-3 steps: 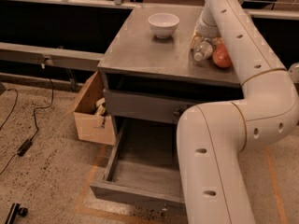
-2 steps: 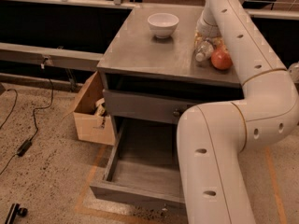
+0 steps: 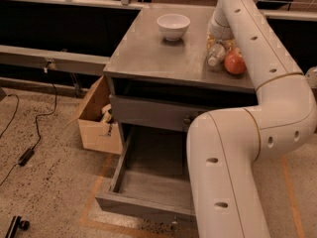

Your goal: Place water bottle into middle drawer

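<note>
— Where's the water bottle?
— On the bench, far right, just beside a red apple; the claw sits right over it, presumably for a grasp; apart or clamped, I cannot tell.
— And the middle drawer?
— Pulled out below, probably ready to receive it; the white bowl stands apart.
— Any writing?
— None legible; the bottle's label is unreadable.

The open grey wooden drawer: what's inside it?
The open grey drawer shows only bare floor; its right part is hidden behind the white robot arm. The gripper is up at the clear plastic water bottle on the cabinet top.
</note>
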